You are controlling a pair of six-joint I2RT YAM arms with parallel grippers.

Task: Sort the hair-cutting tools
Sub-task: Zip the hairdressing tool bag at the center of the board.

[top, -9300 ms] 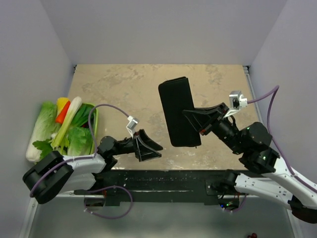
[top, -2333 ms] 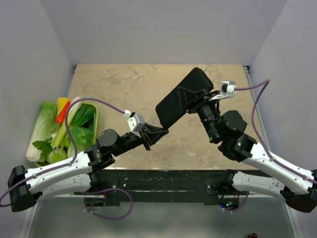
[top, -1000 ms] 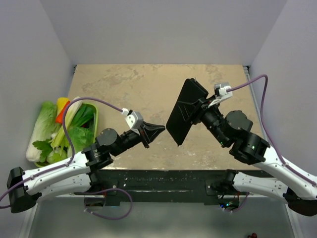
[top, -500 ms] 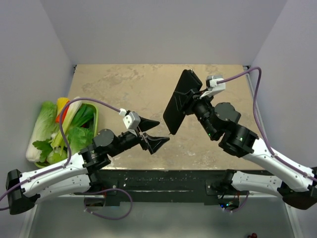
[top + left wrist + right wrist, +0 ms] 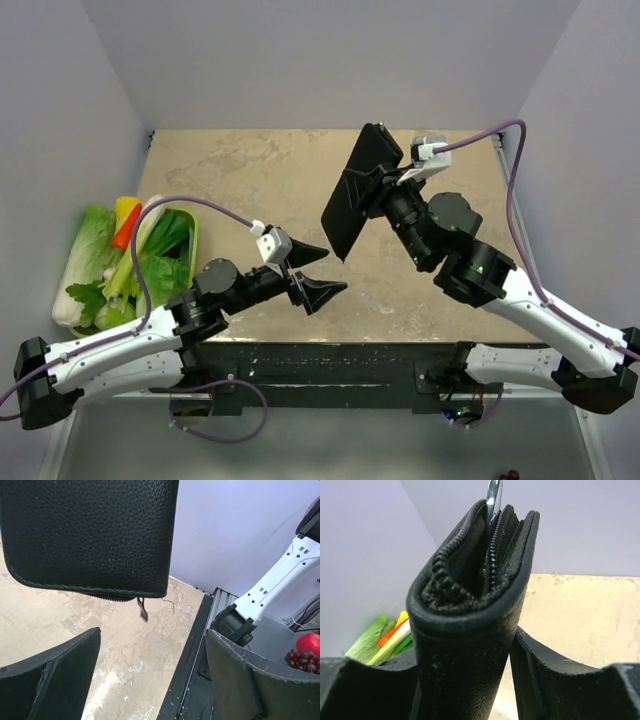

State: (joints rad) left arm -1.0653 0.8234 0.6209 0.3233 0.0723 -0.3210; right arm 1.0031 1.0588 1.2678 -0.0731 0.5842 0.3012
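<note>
A black zippered case (image 5: 355, 195) is held up off the table, tilted on edge, by my right gripper (image 5: 380, 195), which is shut on it. In the right wrist view the case (image 5: 470, 630) fills the space between the fingers, its zipper mouth partly open with a silver metal tip (image 5: 493, 497) poking out. My left gripper (image 5: 335, 268) is open and empty, just below and left of the case's lower end. In the left wrist view the case (image 5: 85, 535) hangs above the open fingers with its zipper pull (image 5: 142, 610) dangling. No comb or whole scissors is in view.
A green basket (image 5: 190, 240) of vegetables and a lettuce (image 5: 85, 255) lie at the table's left edge. The beige tabletop (image 5: 250, 170) has walls on three sides. A red fruit and grapes (image 5: 306, 649) lie beyond the table's edge.
My right gripper has turned the case and moved it toward the back. My left arm has reached up toward it and its jaws are open.
</note>
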